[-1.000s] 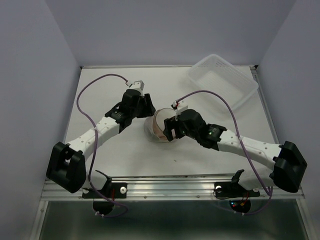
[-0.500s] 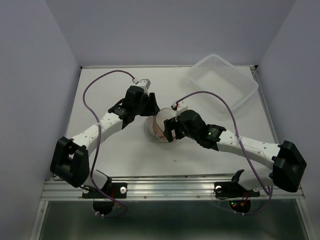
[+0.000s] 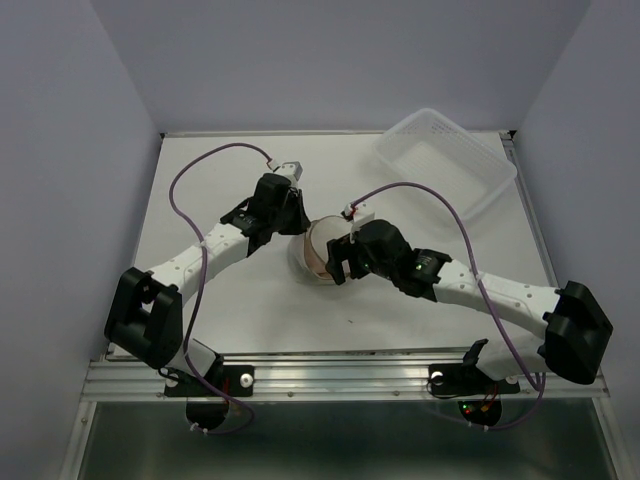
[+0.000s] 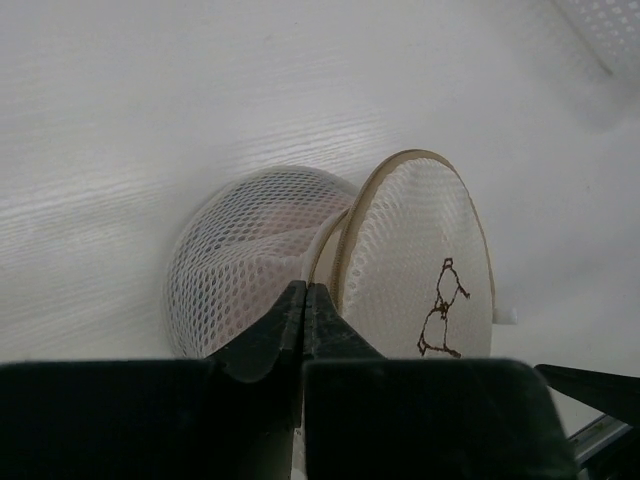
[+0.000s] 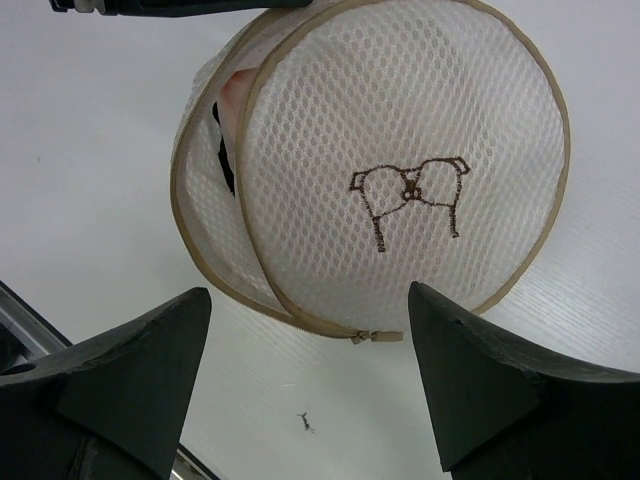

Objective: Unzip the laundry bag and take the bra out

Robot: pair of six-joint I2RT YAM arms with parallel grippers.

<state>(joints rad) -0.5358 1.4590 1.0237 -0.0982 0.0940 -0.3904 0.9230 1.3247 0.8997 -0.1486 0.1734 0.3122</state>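
Note:
The laundry bag (image 3: 318,250) stands on edge at mid-table, round cream mesh with a tan zipper rim. Its flat face (image 5: 400,170) with the brown bra outline faces the right wrist camera. The zipper pull (image 5: 375,337) hangs at the bottom, and the rim gapes on the left, where pink fabric (image 5: 236,85) shows; the rest of the bra is hidden. My left gripper (image 3: 294,224) (image 4: 305,290) is shut at the bag's back rim, where the dome (image 4: 240,260) meets the face (image 4: 420,260). My right gripper (image 3: 340,262) (image 5: 310,292) stands open just short of the face, touching nothing.
A clear plastic basket (image 3: 445,160) (image 4: 610,25) sits at the back right corner. A small dark speck (image 5: 305,422) lies on the white table (image 3: 220,300) in front of the bag. Purple cables loop over both arms.
My left gripper has moved right, up to the bag's rim, and gone from open to shut there. The right arm and the bag have barely moved.

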